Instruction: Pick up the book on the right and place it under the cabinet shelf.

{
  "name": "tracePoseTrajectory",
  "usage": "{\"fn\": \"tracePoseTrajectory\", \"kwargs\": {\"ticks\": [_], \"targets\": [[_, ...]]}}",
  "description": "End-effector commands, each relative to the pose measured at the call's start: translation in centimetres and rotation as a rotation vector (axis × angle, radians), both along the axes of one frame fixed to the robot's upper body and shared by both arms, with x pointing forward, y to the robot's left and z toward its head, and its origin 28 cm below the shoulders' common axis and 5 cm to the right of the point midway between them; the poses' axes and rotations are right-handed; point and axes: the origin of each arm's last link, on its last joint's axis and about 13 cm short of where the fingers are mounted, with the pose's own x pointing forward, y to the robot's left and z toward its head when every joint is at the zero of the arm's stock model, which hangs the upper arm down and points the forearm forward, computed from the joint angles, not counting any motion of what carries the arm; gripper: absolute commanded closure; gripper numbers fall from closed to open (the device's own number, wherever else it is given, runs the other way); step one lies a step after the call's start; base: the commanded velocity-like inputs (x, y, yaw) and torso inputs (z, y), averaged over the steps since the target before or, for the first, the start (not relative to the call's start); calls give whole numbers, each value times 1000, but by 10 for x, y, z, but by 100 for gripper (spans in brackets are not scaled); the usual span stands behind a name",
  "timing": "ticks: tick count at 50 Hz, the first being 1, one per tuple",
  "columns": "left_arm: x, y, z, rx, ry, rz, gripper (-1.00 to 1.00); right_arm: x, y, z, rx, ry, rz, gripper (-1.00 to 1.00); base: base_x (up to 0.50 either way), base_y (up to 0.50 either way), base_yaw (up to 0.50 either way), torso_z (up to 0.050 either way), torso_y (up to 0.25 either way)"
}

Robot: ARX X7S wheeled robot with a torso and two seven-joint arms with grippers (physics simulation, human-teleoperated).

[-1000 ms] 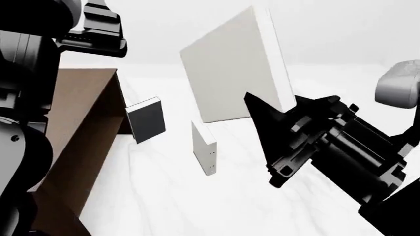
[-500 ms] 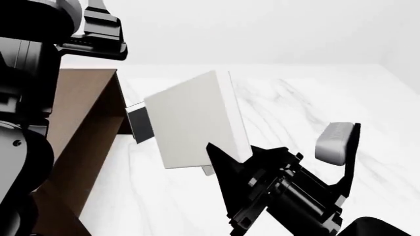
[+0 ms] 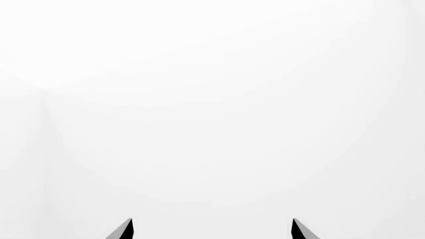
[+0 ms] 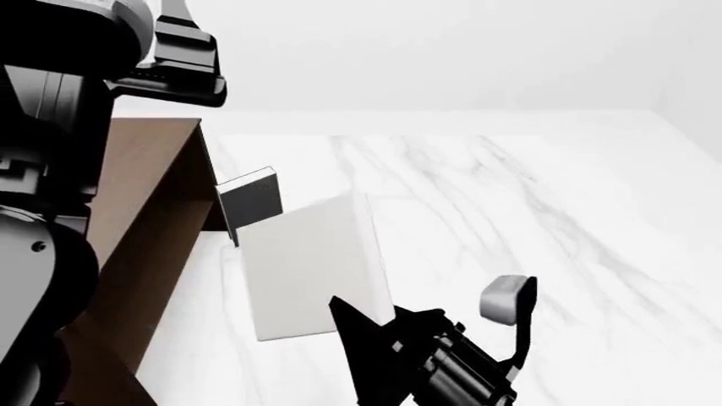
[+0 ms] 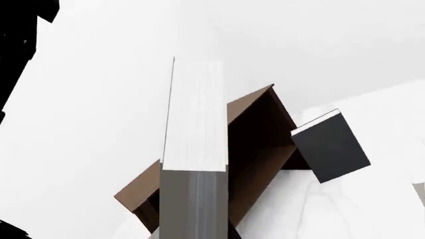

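right fingers (image 4: 363, 326) clamped on book (image 4: 310, 266), airborne

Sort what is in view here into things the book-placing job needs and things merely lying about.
Job:
- book, plain whitish-grey, held by the right gripper
- cabinet shelf, dark brown

Lying about:
- dark charcoal book, standing beside the cabinet
- left gripper, fingers apart, holding nothing
- white marble table
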Motion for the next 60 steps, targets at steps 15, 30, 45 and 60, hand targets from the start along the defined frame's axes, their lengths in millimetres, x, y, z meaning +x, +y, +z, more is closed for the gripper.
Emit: {"fn": "tracePoseTrajectory", "kwargs": {"ticks": [15, 30, 45, 60], "targets": [[2, 0, -6, -4, 13, -7, -100, -1, 26, -59, 140, 145, 105, 100, 0, 0, 0, 0, 1], [3, -1, -6, -9, 12, -7, -100, 15, 35, -89, 209, 238, 63, 100, 0, 0, 0, 1, 1], [3, -2, -8, -8, 15, -9, -100, 29, 54, -127, 265, 376, -12, 100, 0, 0, 0, 0, 1], [3, -2, -8, -5, 17, -9, -100, 32, 71, -150, 220, 457, 3, 100, 0, 0, 0, 1, 1]]}}
